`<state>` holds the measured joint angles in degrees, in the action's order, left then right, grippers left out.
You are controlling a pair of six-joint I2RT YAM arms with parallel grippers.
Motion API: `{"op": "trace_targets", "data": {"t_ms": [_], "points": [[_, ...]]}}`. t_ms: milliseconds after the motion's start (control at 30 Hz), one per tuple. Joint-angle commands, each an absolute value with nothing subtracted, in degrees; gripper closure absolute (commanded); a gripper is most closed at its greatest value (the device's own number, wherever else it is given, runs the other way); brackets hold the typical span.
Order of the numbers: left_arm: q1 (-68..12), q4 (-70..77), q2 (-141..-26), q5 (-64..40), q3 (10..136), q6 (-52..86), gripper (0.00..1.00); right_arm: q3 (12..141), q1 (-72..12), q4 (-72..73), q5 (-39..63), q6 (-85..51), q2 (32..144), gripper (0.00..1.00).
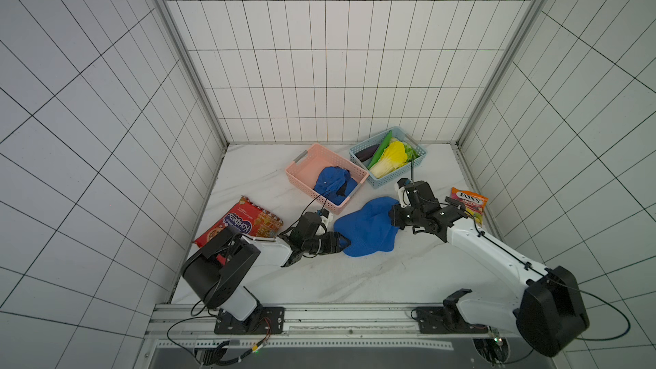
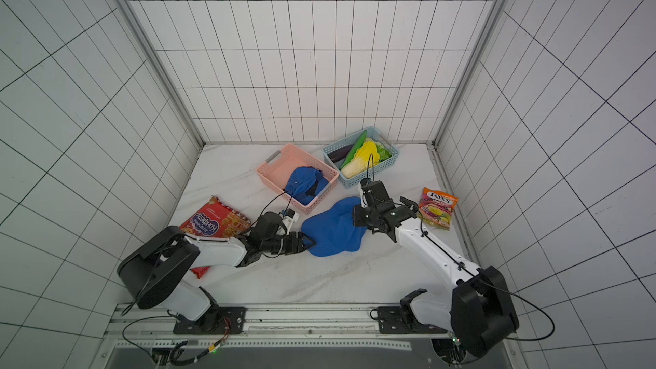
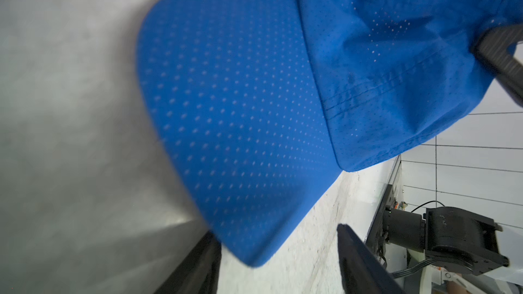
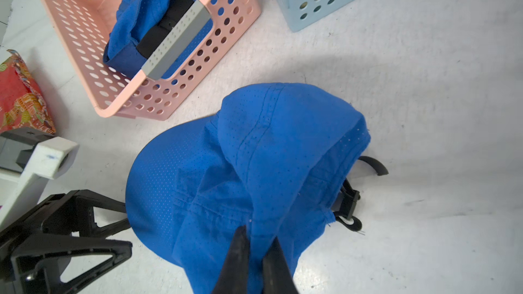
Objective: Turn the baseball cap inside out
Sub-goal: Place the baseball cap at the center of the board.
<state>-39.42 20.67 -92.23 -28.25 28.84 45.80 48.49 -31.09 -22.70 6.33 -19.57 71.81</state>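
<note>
**Top views.** In both top views the baseball cap (image 1: 367,230) is held up by the right claw at lower centre of the frame, just below the pink basket (image 1: 309,168). The left claw (image 1: 346,243) is at the cap's left edge. The right claw (image 1: 392,218) is at the cap's right edge. A second blue cap (image 1: 333,182) lies inside the pink basket. A blue basket (image 1: 401,170) holding vegetables stands just right of the pink one.

**Left wrist view.** The left claw (image 3: 277,233) is open, with its jaws well apart. The tip of the perforated brim (image 3: 226,108) reaches between them, and neither jaw is pressed against it. One dark finger (image 3: 498,52) of the right claw shows against the crown fabric.

**Right wrist view.** The right claw (image 4: 259,234) is closed, pinching a fold of the crown fabric between its tips. The crown is bunched and raised above the brim. The black strap buckle (image 4: 349,202) hangs beside the crown. The left claw (image 4: 127,227) stands open at the brim's edge.
</note>
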Motion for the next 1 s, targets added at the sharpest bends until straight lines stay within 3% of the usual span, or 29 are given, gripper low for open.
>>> {"op": "trace_targets", "data": {"t_ms": [0, 167, 267, 333, 500, 600, 700, 833, 967], "points": [[-40.2, 25.4, -97.6, -29.7, 32.1, 45.8, 0.43, 51.6, -28.8, -24.1, 5.5, -15.2, 74.0, 0.91], [-41.9, 31.6, -103.3, -29.4, 34.7, 48.5, 0.48, 54.1, -25.6, -24.4, 3.1, -12.3, 77.9, 0.89], [-43.2, 34.8, -104.9, -28.4, 35.5, 49.5, 0.47, 55.2, -23.5, -24.4, 3.6, -11.8, 80.1, 0.83], [-44.0, 35.2, -104.9, -26.9, 35.8, 49.5, 0.43, 55.6, -22.6, -24.5, 4.5, -11.7, 80.7, 0.75], [-44.5, 33.4, -100.9, -21.9, 33.6, 49.1, 0.15, 56.4, -21.9, -26.0, 4.0, -12.1, 77.8, 0.47], [-44.5, 28.8, -95.4, -19.0, 32.0, 47.3, 0.02, 56.5, -21.7, -27.6, 2.7, -12.1, 73.9, 0.32], [-44.5, 22.3, -87.6, -16.1, 30.0, 45.1, 0.01, 56.8, -21.6, -30.0, 1.8, -12.4, 69.0, 0.23], [-44.5, 9.0, -72.3, -10.1, 29.2, 40.0, 0.01, 56.2, -21.6, -32.5, 4.1, -13.0, 61.4, 0.18], [-43.3, -4.3, -58.4, -1.1, 31.0, 32.5, 0.01, 53.5, -21.8, -31.0, 12.8, -13.0, 54.5, 0.15]]}}
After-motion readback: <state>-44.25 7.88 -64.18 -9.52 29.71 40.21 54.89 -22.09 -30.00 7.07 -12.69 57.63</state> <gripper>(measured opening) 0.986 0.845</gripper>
